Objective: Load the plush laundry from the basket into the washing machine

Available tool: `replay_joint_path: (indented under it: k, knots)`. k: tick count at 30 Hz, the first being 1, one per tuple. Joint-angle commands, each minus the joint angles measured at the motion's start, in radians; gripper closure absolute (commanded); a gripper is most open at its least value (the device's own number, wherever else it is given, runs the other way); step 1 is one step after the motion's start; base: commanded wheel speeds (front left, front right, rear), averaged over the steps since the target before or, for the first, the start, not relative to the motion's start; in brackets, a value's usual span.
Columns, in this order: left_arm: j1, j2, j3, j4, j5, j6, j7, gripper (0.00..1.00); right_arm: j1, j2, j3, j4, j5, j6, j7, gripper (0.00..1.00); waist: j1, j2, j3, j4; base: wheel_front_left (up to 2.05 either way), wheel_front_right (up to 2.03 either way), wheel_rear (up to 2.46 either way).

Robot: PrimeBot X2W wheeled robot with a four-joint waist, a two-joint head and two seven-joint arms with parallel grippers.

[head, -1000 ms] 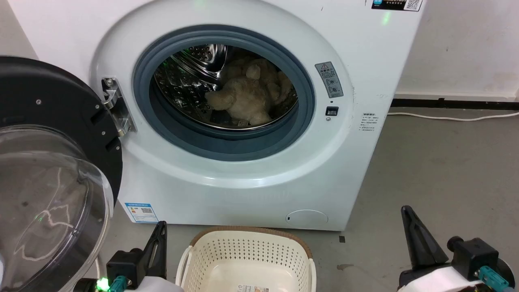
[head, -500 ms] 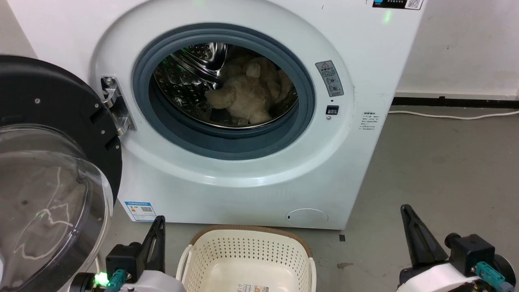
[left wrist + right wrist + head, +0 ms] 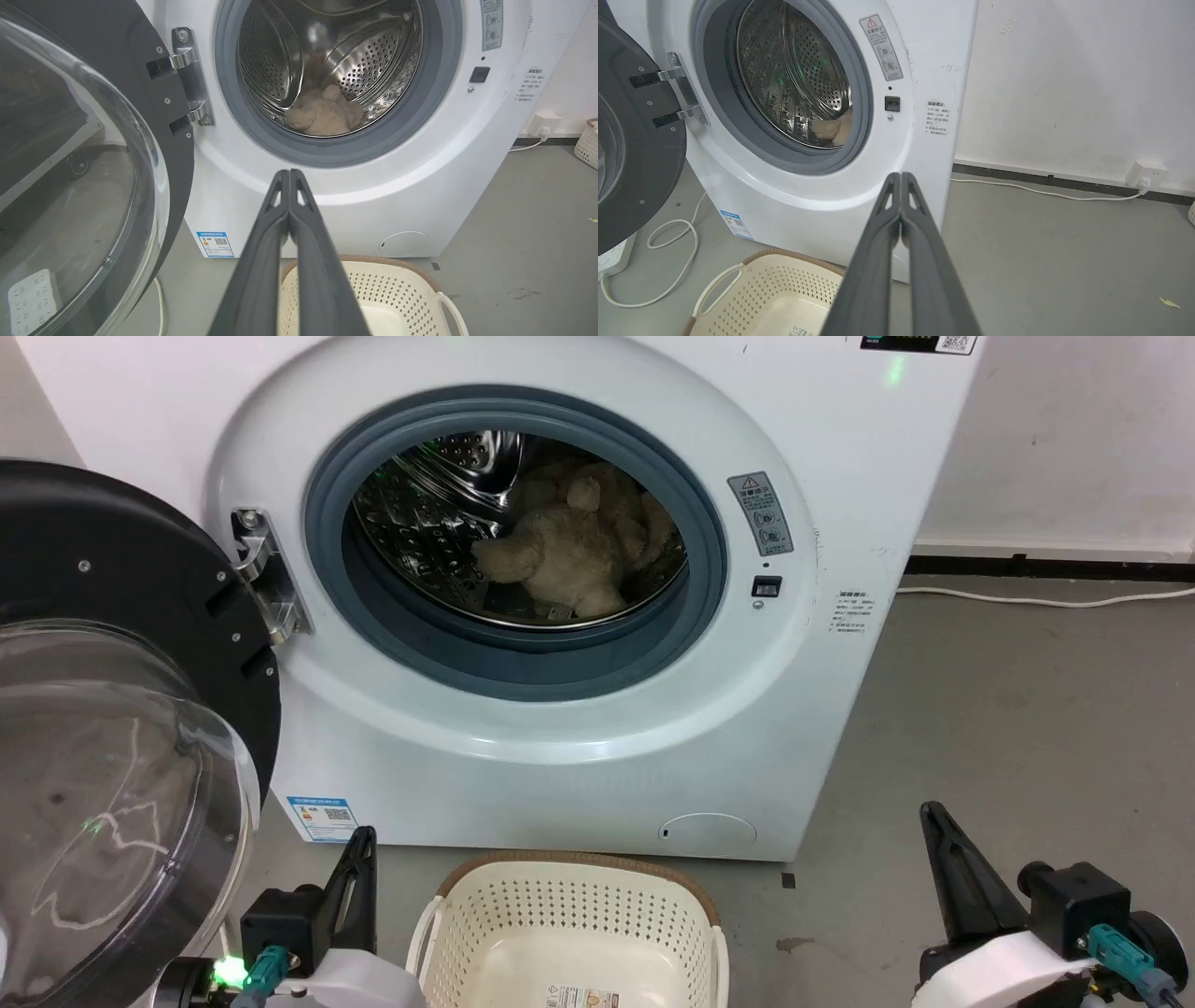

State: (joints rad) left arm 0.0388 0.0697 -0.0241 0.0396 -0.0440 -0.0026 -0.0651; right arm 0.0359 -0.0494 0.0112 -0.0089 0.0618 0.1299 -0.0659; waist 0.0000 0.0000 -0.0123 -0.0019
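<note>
The plush laundry (image 3: 569, 555) lies inside the steel drum of the washing machine (image 3: 560, 709), low and right of centre; the left wrist view shows the plush laundry (image 3: 324, 114) on the drum floor, and a bit of it (image 3: 833, 129) peeks past the gasket in the right wrist view. The basket (image 3: 569, 933) stands on the floor before the washer with only a label on its bottom. My left gripper (image 3: 359, 845) is shut with nothing in it, left of the basket. My right gripper (image 3: 934, 821) is shut with nothing in it, well right of the basket. The door (image 3: 112, 737) hangs open at left.
A white cable (image 3: 668, 261) loops on the grey floor left of the washer, beside a power strip (image 3: 612, 256). Another cable (image 3: 1045, 191) runs along the wall to a socket (image 3: 1146, 173). A second basket (image 3: 587, 147) stands at the far right wall.
The head camera has tilted slightly, shifting the whole picture. Both grippers stay shut low in the frame; the plush stays in the drum.
</note>
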Motion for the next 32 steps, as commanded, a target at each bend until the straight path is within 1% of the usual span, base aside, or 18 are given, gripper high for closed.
replay_joint_path:
  k: [1,32]
  knots:
    - [-0.017,-0.006,0.003,-0.007,0.010,0.002,0.005,1.00,-0.013,-0.001,-0.001,0.003,-0.010,0.001,0.006,1.00,0.0000,0.0000,0.001,0.000,0.00,0.00,0.00]
    - [-0.039,-0.019,0.024,-0.040,0.044,0.003,0.065,1.00,-0.036,-0.001,-0.011,0.009,-0.062,0.001,0.066,1.00,0.0000,0.0000,0.012,0.002,0.00,0.00,0.00]
